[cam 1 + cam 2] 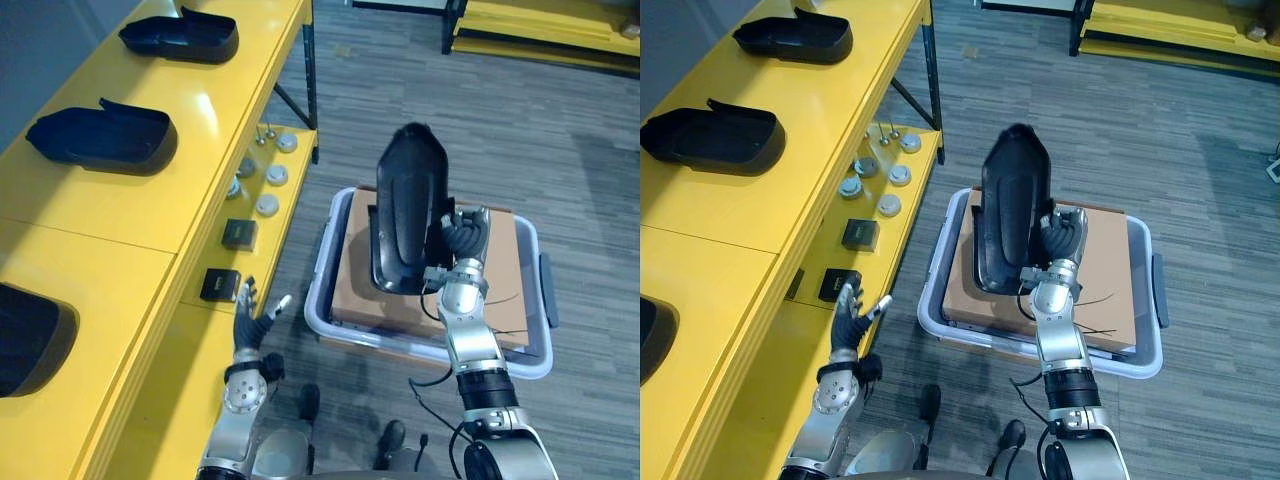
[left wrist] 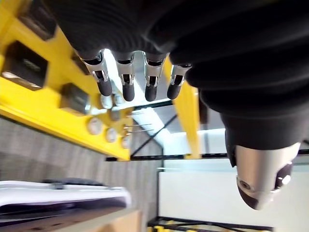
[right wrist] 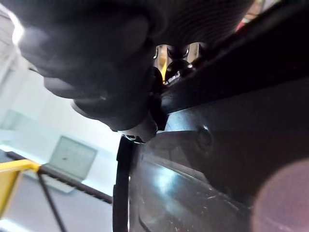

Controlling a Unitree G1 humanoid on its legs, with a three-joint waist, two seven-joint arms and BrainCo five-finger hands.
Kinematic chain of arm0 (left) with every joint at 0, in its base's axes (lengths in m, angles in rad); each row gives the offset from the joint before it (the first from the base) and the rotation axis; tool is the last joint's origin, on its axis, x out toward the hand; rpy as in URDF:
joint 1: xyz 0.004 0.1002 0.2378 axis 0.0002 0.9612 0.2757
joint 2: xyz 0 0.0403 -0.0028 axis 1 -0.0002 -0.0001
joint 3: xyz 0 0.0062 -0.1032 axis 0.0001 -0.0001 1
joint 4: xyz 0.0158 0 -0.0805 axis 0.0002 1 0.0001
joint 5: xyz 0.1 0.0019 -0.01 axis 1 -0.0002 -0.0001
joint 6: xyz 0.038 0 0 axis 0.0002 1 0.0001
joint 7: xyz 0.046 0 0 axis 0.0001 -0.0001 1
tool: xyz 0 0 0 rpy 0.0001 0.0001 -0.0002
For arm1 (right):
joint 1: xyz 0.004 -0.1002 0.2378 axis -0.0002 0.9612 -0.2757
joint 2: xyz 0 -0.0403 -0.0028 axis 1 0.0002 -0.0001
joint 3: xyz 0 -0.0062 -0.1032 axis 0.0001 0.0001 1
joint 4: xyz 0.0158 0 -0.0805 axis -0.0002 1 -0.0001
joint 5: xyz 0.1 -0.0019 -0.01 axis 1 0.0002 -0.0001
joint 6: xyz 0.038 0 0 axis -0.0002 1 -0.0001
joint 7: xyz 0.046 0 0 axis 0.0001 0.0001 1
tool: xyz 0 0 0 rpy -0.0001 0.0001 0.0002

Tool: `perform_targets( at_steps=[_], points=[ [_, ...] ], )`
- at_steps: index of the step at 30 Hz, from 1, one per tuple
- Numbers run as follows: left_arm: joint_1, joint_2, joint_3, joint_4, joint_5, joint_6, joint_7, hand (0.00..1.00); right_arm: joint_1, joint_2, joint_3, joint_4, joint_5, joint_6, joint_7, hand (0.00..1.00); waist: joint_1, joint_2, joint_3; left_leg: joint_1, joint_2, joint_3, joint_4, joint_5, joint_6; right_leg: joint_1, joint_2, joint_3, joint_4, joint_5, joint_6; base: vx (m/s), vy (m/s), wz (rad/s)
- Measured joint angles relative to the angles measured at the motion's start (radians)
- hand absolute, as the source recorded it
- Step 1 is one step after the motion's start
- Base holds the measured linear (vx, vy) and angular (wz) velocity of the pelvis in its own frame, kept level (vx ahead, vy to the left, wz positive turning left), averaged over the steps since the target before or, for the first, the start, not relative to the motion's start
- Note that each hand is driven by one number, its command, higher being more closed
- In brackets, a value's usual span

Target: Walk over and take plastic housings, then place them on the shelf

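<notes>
The held housing (image 1: 408,205), glossy black, stands upright in the right hand (image 1: 462,235). On the yellow shelf (image 1: 150,215), left, lie the far housing (image 1: 180,38), middle housing (image 1: 103,137) and near housing (image 1: 35,340).

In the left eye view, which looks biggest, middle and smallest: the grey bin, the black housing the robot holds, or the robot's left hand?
1. grey bin
2. held housing, though it is raised nearer the camera
3. left hand, clearly the smallest

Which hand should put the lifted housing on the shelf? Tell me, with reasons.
Right. The right hand is curled round the black housing, held upright over the bin. The left hand is open and empty by the yellow shelf.
</notes>
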Motion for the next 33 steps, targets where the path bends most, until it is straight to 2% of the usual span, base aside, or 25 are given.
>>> perform_targets(
  at_steps=[6, 8, 13, 16, 17, 22, 23, 26, 29, 33],
  points=[
    [-0.070, -0.008, -0.086, -0.038, 0.000, 0.001, 0.021, 0.00, 0.000, 0.043, 0.127, -0.086, -0.043, -0.018, 0.001, 1.00, -0.007, -0.002, -0.050, 0.011, -0.001, 0.002, 0.000, 0.000, 0.000, 0.010, 0.001, 0.000, -0.010, 0.000, 0.000, 0.00, 0.000, 0.00],
    [-0.093, -0.008, -0.116, -0.038, 0.000, 0.002, 0.031, 0.00, -0.001, 0.052, 0.192, -0.104, -0.043, -0.025, 0.004, 1.00, -0.021, -0.002, -0.071, 0.013, 0.000, 0.004, 0.000, 0.000, 0.000, 0.010, 0.002, 0.003, -0.011, 0.001, 0.000, 0.00, 0.001, -0.03],
    [-0.158, -0.012, -0.173, -0.039, -0.001, 0.020, 0.058, 0.00, -0.002, 0.073, 0.296, -0.159, -0.043, -0.039, 0.021, 1.00, -0.026, -0.002, -0.072, 0.027, 0.004, 0.021, -0.001, 0.000, 0.000, 0.014, 0.004, 0.021, -0.011, 0.004, -0.002, -0.02, 0.004, -0.11],
    [-0.173, -0.014, -0.173, -0.039, -0.002, 0.033, 0.086, 0.00, -0.003, 0.079, 0.324, -0.172, -0.044, -0.058, 0.020, 1.00, -0.029, -0.003, -0.086, 0.027, 0.003, 0.031, -0.002, -0.001, 0.000, 0.012, 0.003, 0.026, -0.019, 0.012, -0.004, -0.02, 0.015, -0.09],
    [-0.174, -0.014, -0.173, -0.039, -0.002, 0.037, 0.089, 1.00, -0.003, 0.079, 0.326, -0.172, -0.043, -0.062, 0.020, 1.00, -0.029, -0.003, -0.094, 0.027, 0.002, 0.032, -0.002, -0.001, 0.000, 0.013, 0.003, 0.026, -0.025, 0.015, -0.004, 0.01, 0.016, -0.04],
    [-0.200, -0.002, -0.173, -0.039, -0.004, 0.060, 0.128, 1.00, -0.003, 0.072, 0.349, -0.192, -0.042, -0.064, 0.019, 1.00, -0.048, -0.009, -0.109, 0.027, 0.003, 0.032, -0.002, -0.001, 0.000, 0.014, 0.005, 0.034, -0.028, 0.020, -0.004, 0.00, 0.002, -0.01],
    [-0.205, 0.001, -0.173, -0.039, -0.006, 0.061, 0.131, 1.00, -0.003, 0.066, 0.358, -0.205, -0.042, -0.065, 0.019, 0.00, -0.048, -0.010, -0.113, 0.027, 0.003, 0.036, -0.002, -0.001, 0.000, 0.012, 0.004, 0.041, -0.029, 0.021, -0.005, -0.01, 0.013, -0.10],
    [-0.220, 0.014, -0.173, -0.038, -0.008, 0.071, 0.133, 1.00, -0.001, 0.045, 0.374, -0.233, -0.038, -0.080, 0.019, 0.00, -0.054, -0.010, -0.124, 0.027, 0.003, 0.043, -0.002, -0.001, 0.000, 0.009, 0.003, 0.048, -0.030, 0.024, -0.004, 0.00, 0.015, -0.09],
    [-0.220, 0.014, -0.173, -0.038, -0.010, 0.082, 0.133, 1.00, -0.001, 0.030, 0.396, -0.245, -0.006, -0.126, 0.019, 0.00, -0.054, -0.011, -0.137, 0.027, 0.004, 0.044, -0.002, -0.001, 0.000, 0.009, 0.004, 0.049, -0.030, 0.024, -0.004, 0.00, 0.000, 0.00],
    [-0.220, 0.016, -0.173, -0.038, -0.007, 0.089, 0.130, 1.00, 0.000, -0.008, 0.395, -0.244, 0.040, -0.148, 0.032, 0.00, -0.054, -0.013, -0.140, 0.027, 0.003, 0.044, -0.002, -0.001, 0.001, 0.009, 0.004, 0.049, -0.030, 0.025, -0.005, 0.00, 0.000, 0.00]
  ],
)
